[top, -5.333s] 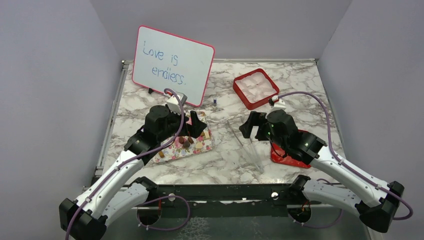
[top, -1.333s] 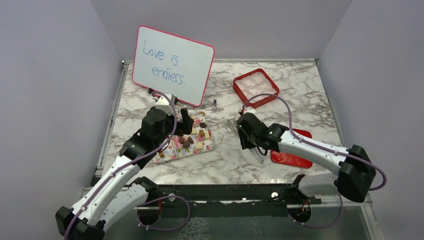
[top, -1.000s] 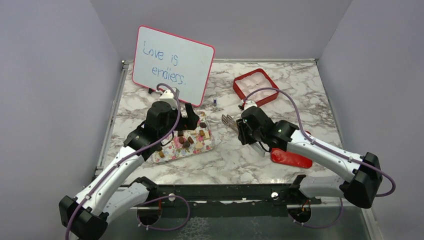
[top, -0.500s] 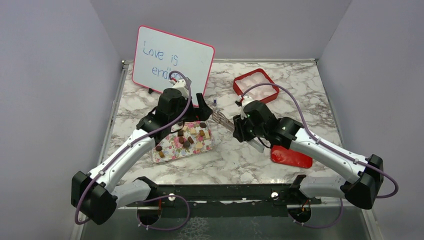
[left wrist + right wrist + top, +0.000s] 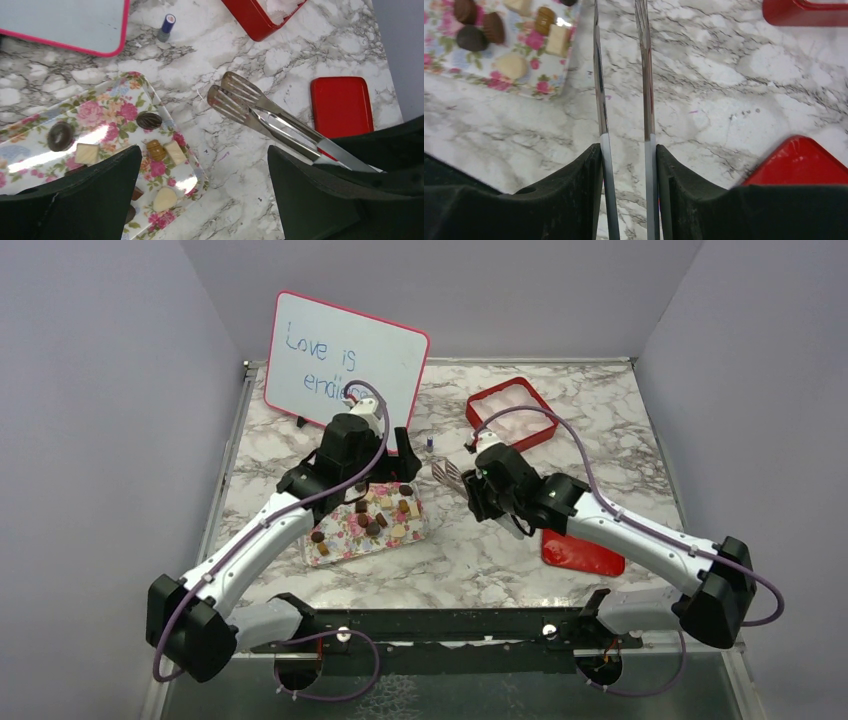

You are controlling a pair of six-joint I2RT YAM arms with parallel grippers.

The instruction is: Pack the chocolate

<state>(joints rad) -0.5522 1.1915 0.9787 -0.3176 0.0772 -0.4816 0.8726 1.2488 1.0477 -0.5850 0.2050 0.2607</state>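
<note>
While the right gripper (image 5: 626, 150) clamps metal tongs (image 5: 250, 105), blades slightly apart, empty, chocolates (image 5: 149, 120) on floral tray (image 5: 107, 107) at eight o'clock, left gripper (image 5: 203, 152) spread wide.

The chocolate (image 5: 378, 512): about a dozen bite-size pieces, loose on the pink floral tray (image 5: 347, 545). Colours mixed: dark brown, reddish-brown, pale tan. Shapes round, oval, squarish. Most cluster toward the tray's right end; one dark and one golden-tan piece sit apart near its left end. Left wrist view shows a ridged dark oval (image 5: 149, 120), a dark round (image 5: 61, 136) and pale squares (image 5: 86, 153), all lying flat.
</note>
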